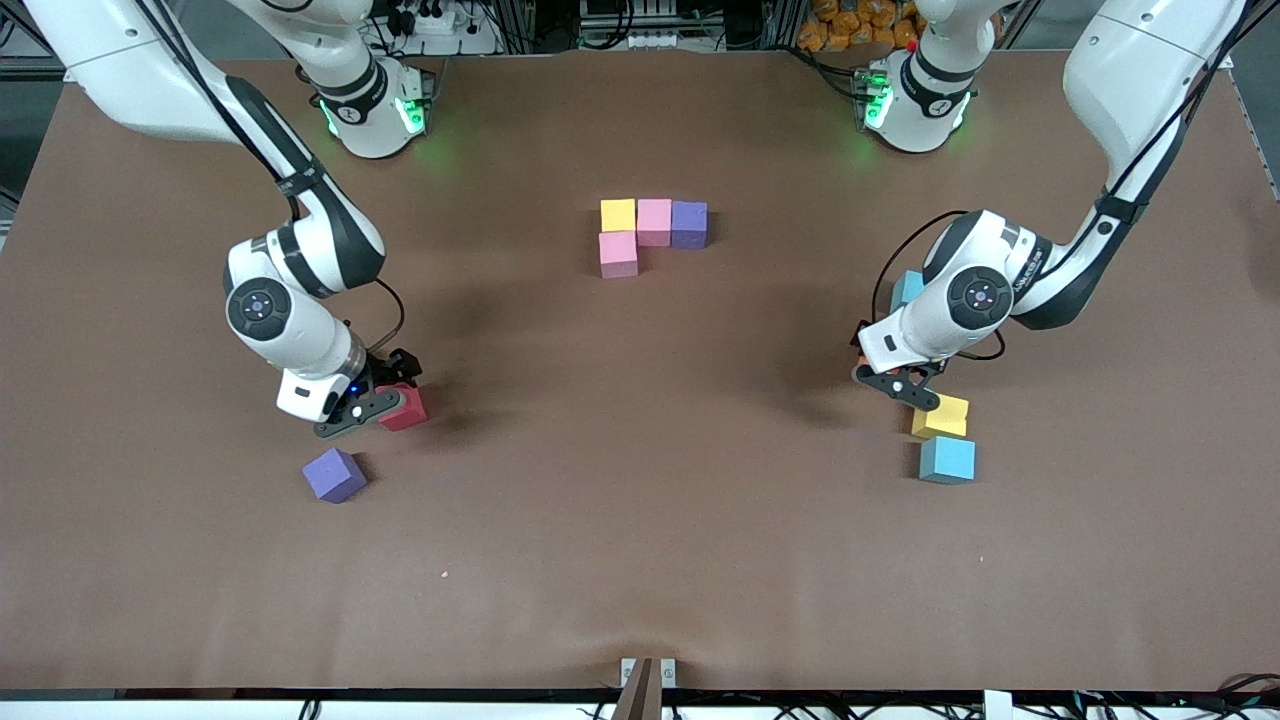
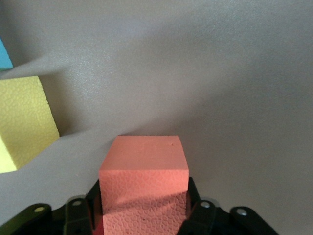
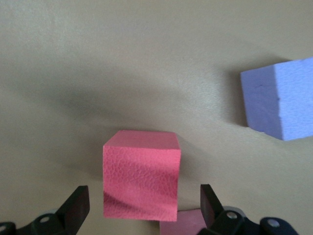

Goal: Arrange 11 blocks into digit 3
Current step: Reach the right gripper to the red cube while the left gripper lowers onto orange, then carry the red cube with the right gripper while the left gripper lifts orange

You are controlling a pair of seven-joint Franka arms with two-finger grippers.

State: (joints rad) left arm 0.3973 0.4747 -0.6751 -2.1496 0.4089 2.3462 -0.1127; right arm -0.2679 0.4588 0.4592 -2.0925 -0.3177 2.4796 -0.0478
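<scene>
Bench [image 1: 640, 560]: brown, with both arms reaching down onto it.

Left claw [image 1: 893, 378] is low at the left arm's end of the bench. In the left wrist view its fingers [image 2: 195, 218] are on both sides of an orange block [image 2: 144, 188], and it is closing on that block. In the front view the block is almost wholly hidden under the claw. A yellow block [image 1: 941, 418] lies just beside the claw, and a blue block [image 1: 947, 459] touches it on the side nearer the front camera. Another light blue block [image 1: 907, 288] shows partly past the left arm's wrist.

Right claw [image 1: 372, 400] is low at the right arm's end. Its fingers [image 3: 78, 208] stand wide apart on either side of a red block [image 1: 406, 408] without gripping it. The right wrist view shows a pink block [image 3: 183, 223] close under the claw. A purple block [image 1: 334, 474] lies near, closer to the front camera.

The digit so far stands mid-bench, toward the bases: a row of yellow [image 1: 618, 214], pink [image 1: 654, 221] and purple [image 1: 689, 224] cubes, touching. One more pink cube [image 1: 618, 254] touches the yellow one on its nearer side.
</scene>
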